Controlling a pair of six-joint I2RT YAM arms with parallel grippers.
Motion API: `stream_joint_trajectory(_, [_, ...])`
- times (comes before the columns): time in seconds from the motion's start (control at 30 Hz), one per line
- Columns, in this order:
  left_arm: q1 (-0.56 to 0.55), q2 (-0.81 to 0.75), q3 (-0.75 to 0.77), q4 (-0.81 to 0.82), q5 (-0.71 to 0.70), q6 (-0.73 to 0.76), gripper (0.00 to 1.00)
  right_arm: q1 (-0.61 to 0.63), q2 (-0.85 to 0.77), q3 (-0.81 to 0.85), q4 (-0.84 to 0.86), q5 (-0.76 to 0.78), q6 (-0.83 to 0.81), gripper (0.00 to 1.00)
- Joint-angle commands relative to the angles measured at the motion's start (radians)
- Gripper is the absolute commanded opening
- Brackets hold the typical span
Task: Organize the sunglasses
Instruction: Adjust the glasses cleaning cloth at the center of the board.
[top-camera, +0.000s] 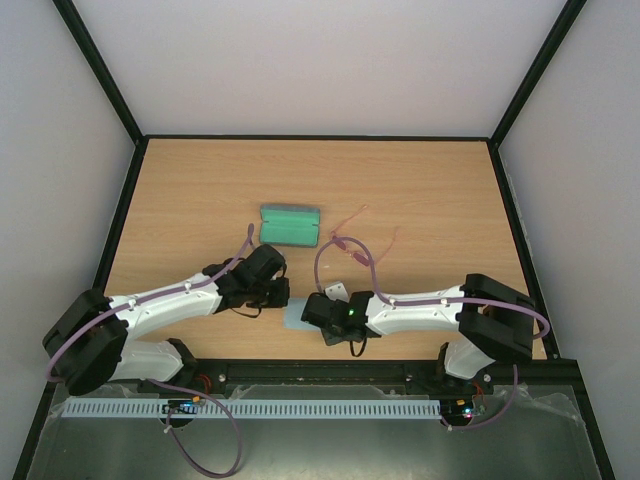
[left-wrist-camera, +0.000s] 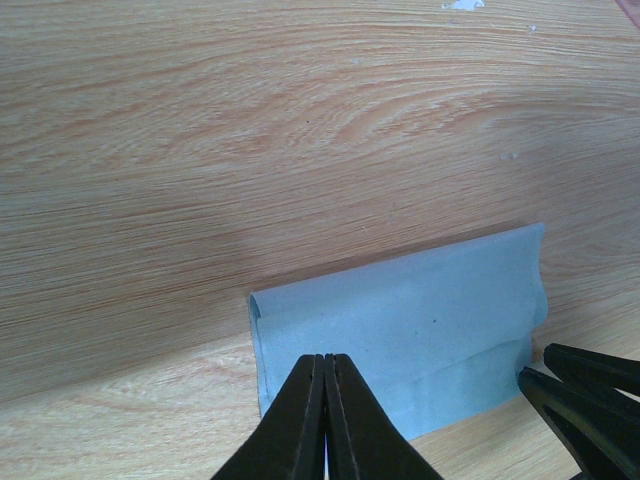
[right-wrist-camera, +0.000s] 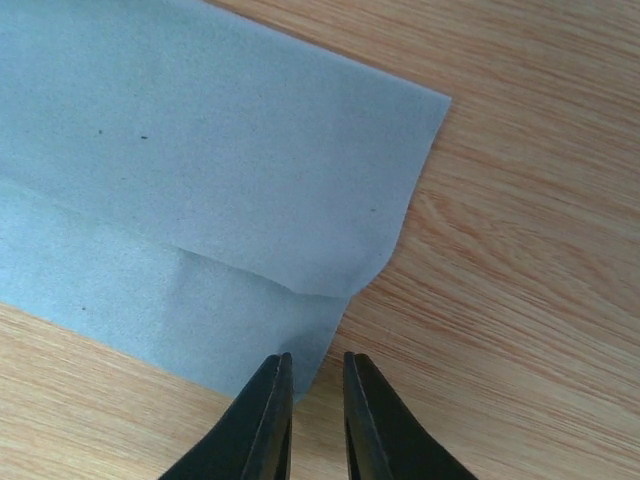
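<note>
Pink sunglasses (top-camera: 352, 248) lie untouched on the tabletop (top-camera: 200, 200), at three o'clock from the case (top-camera: 289, 224) and close by the right arm, whose cable loops over them. The left tool (left-wrist-camera: 325, 365) is clenched above the folded cloth (left-wrist-camera: 400, 320). The right tool (right-wrist-camera: 314, 365) stands a slit apart at the cloth's corner. The frame looks light, thin and fragile, so it is probably best pinched gently at the bridge.

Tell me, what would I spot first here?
The left gripper and right gripper meet at a light blue cloth near the front of the table. Farther back lie a green case mid-table and pink sunglasses to its right.
</note>
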Motion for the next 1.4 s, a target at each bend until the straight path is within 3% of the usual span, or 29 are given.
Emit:
stream_joint_trajectory(0.0, [0.007, 0.003, 0.006, -0.009, 0.005, 0.009, 0.02, 0.008, 0.018, -0.007, -0.056, 0.022, 0.019, 0.16])
stream_joint_trajectory(0.77, [-0.024, 0.039, 0.019, -0.035, -0.002, 0.016, 0.02, 0.007, 0.026, -0.038, -0.077, 0.076, 0.02, 0.12])
stream_joint_trajectory(1.0, [-0.038, 0.074, 0.044, -0.057, -0.042, 0.029, 0.3, 0.007, 0.031, -0.038, -0.071, 0.069, 0.016, 0.11])
stream_joint_trajectory(1.37, [-0.047, 0.138, 0.056, -0.039, -0.049, 0.038, 0.2, 0.007, 0.036, -0.039, -0.056, 0.058, 0.008, 0.11])
